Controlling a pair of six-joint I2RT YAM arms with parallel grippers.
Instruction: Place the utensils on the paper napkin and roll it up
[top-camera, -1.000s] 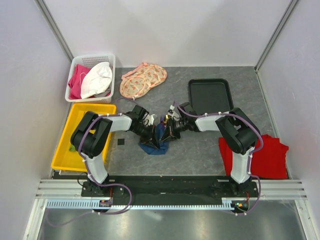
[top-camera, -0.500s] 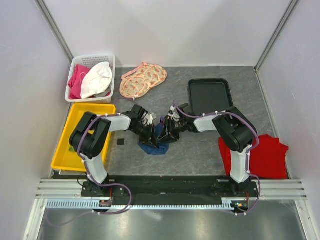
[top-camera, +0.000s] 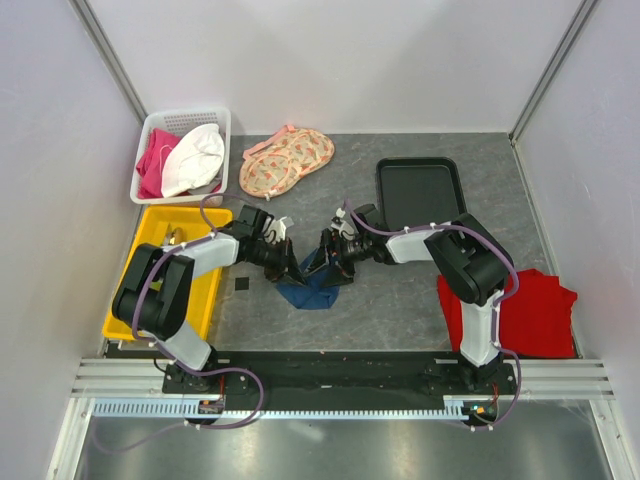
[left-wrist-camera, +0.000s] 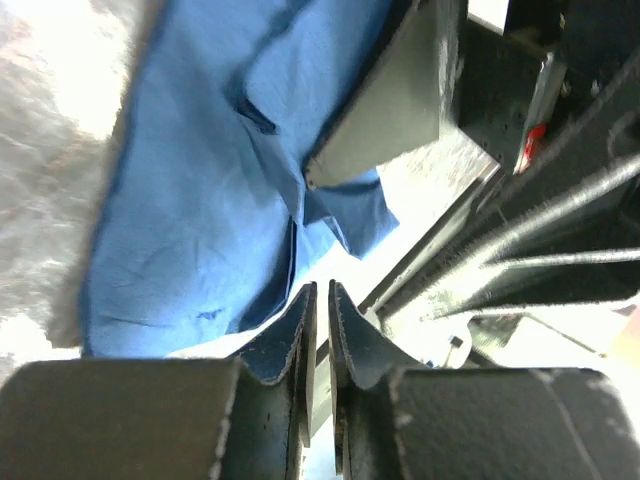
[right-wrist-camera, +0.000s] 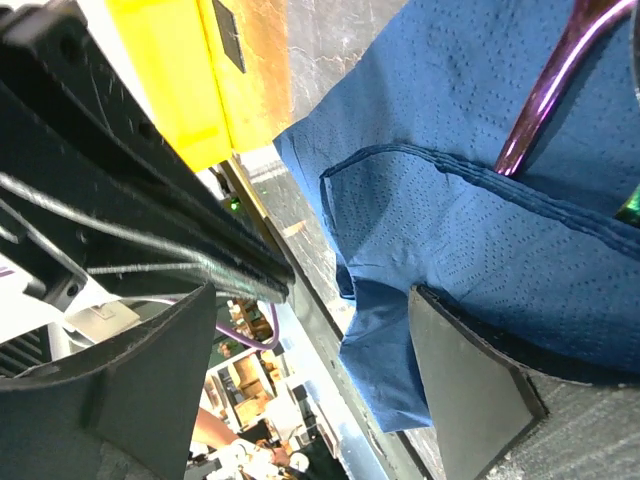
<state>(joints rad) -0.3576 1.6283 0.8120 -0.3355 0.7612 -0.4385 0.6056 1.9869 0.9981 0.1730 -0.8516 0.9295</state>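
The navy paper napkin (top-camera: 311, 291) lies crumpled and partly folded at the table's middle, between both grippers. My left gripper (top-camera: 291, 267) sits at its left edge, jaws shut to a thin slit (left-wrist-camera: 322, 288) with nothing visible between them; the napkin (left-wrist-camera: 200, 200) lies just beyond. My right gripper (top-camera: 325, 257) is at the napkin's right side and stands wide open (right-wrist-camera: 312, 292). A loose fold of napkin (right-wrist-camera: 470, 230) hangs by one of its fingers, ungripped. One utensil's shiny purple-dark handle (right-wrist-camera: 545, 90) pokes from under a fold; the other utensils are mostly hidden.
A yellow tray (top-camera: 125, 290) is under my left arm, with a small black square (top-camera: 241, 285) beside it. A white basket (top-camera: 190, 113) of cloths and a peach floral fabric (top-camera: 285, 160) lie at the back left. A black tray (top-camera: 420, 190) is behind my right arm, a red cloth (top-camera: 540, 310) at right.
My right gripper has opened and let go of the napkin. My left arm has swung its elbow out to the left, and its gripper has drawn back slightly left.
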